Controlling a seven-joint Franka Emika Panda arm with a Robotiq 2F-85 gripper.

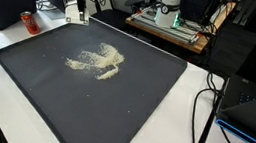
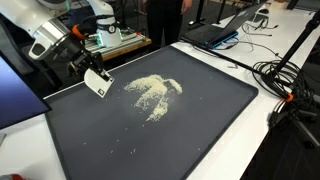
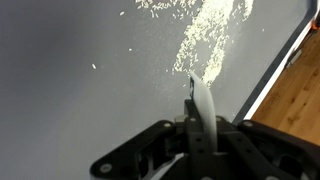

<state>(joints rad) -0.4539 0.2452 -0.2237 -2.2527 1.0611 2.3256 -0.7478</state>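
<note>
A scatter of pale grains lies in the middle of a large dark mat (image 1: 132, 113), in both exterior views (image 1: 99, 60) (image 2: 153, 93). My gripper (image 2: 88, 70) is shut on a white flat card (image 2: 98, 84) and holds it just above the mat's far edge, short of the grain pile. In an exterior view the gripper (image 1: 79, 7) hangs at the mat's back corner. In the wrist view the card (image 3: 203, 105) shows edge-on between the fingers (image 3: 197, 128), its tip near the grains (image 3: 205, 45).
A laptop (image 1: 11, 5) and a red can (image 1: 30, 20) stand beside the mat. Black cables (image 2: 285, 80) lie on the white table. A board with equipment (image 1: 170, 25) stands behind the mat. A few stray grains (image 2: 128, 152) lie near the mat's front.
</note>
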